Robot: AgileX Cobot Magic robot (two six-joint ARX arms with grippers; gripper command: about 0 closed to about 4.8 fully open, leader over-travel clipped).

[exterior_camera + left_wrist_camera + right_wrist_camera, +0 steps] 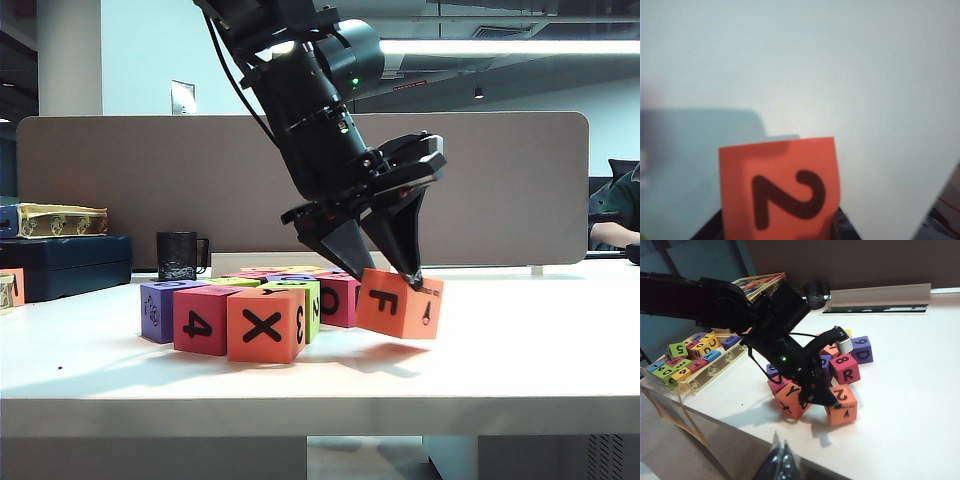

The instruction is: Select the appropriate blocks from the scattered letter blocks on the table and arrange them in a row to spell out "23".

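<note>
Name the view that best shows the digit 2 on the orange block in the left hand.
The left wrist view: the 2 fills the orange block. The exterior view shows its F face and a picture face under the left hand, not the 2. The right wrist view shows the 2 small and partly hidden.

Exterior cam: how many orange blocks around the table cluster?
2: the X block at the cluster's front, and the F block tilted in the left pincer at its right end. More may hide behind. The right pincer shows only in its wrist view.
</note>
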